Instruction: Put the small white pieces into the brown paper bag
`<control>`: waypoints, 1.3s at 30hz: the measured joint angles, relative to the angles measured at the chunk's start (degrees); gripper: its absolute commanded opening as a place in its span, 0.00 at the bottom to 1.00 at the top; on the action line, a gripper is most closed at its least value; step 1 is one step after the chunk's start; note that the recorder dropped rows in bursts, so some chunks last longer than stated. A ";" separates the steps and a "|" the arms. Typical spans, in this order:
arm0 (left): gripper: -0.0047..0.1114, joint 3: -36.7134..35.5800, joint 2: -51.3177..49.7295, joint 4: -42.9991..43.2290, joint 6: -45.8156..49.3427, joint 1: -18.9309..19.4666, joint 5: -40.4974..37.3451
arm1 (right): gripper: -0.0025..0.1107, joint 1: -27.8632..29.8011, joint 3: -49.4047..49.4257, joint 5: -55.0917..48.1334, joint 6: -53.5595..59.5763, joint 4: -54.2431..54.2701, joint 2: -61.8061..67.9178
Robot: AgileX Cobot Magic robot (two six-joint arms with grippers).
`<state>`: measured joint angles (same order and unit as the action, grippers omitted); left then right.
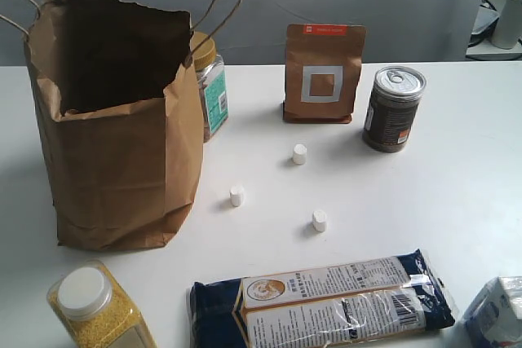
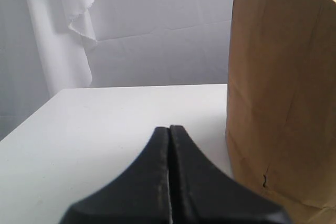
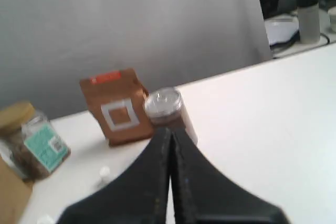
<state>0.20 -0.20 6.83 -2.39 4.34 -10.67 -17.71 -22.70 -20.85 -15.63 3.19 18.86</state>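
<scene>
**Pieces loose, nothing gripped**

Left jaws and right jaws are seen pressed together, empty. The small white pieces (image 1: 299, 154) are scattered on the surface (image 1: 424, 201) ahead of the right jaws; the brown paper bag (image 2: 283, 93) is placed upright close beside the left jaws. Pieces are judged light, soft, crushable; a gentle pinch across the round sides is advised

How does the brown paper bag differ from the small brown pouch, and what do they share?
The brown paper bag is far larger than the pouch. The bag stands open, with loop handles; the pouch is closed, without handles. The bag is plain and crumpled; the pouch bears a white square. Both are brown and upright.
</scene>
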 measured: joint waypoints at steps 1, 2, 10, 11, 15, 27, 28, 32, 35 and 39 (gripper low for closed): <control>0.04 0.00 0.00 0.00 0.00 0.00 0.00 | 0.02 -1.29 -2.37 -2.74 0.68 -0.64 4.03; 0.04 0.00 0.00 0.00 0.00 0.00 0.00 | 0.02 -2.50 -4.77 -4.54 0.96 -1.16 6.67; 0.04 0.00 0.00 0.00 0.00 0.00 0.00 | 0.02 -24.01 -24.59 -20.53 0.72 -8.26 34.26; 0.04 0.00 0.00 0.00 0.00 0.00 0.00 | 0.02 -25.93 -26.39 -21.76 0.61 -8.53 37.13; 0.04 0.00 0.00 0.00 0.00 0.00 0.00 | 0.23 -31.98 -32.43 -24.52 -0.90 -8.16 52.04; 0.04 0.00 0.00 0.00 0.00 0.00 0.00 | 0.74 -36.52 -35.64 -21.90 -8.14 -6.80 73.71; 0.04 0.00 0.00 0.00 0.00 0.00 0.00 | 0.74 -36.52 -35.64 -21.32 -8.28 -6.89 74.43; 0.04 0.00 0.00 0.00 0.00 0.00 0.00 | 0.73 -36.52 -35.72 -19.22 -8.29 -8.20 77.58; 0.04 0.00 0.00 0.00 0.00 0.00 0.00 | 0.71 -36.52 -35.72 -17.84 -8.39 -9.18 79.42; 0.04 0.00 0.00 0.00 0.00 0.00 0.00 | 0.71 -36.30 -35.72 -15.55 -8.52 -10.30 81.77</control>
<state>0.20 -0.20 6.83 -2.39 4.34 -10.67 -54.01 -58.42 -36.40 -24.15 -7.12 100.63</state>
